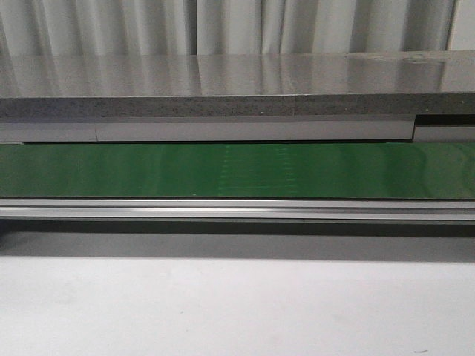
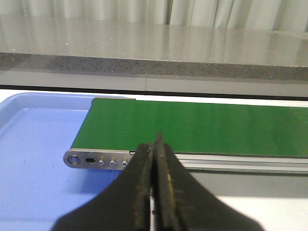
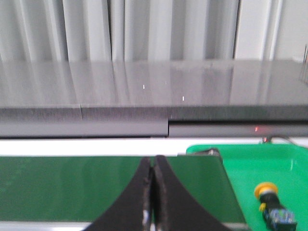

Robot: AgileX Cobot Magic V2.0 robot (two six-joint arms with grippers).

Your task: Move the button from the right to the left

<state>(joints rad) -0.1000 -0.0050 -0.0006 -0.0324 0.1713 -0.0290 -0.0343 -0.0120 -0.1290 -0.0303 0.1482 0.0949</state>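
The button (image 3: pixel 272 202), with a yellow-orange cap and a dark blue body, lies on its side in a green tray (image 3: pixel 250 159) past the right end of the green conveyor belt (image 3: pixel 72 187). It shows only in the right wrist view. My right gripper (image 3: pixel 153 166) is shut and empty, over the belt's near edge, to the left of the button. My left gripper (image 2: pixel 156 144) is shut and empty near the belt's left end (image 2: pixel 98 159). Neither gripper shows in the front view.
A blue tray (image 2: pixel 38 144) sits under and beside the belt's left end. The belt (image 1: pixel 237 170) runs across the front view, with a metal rail (image 1: pixel 237 209) in front and a grey stone ledge (image 1: pixel 223 85) behind. White tabletop (image 1: pixel 237 304) lies nearest me.
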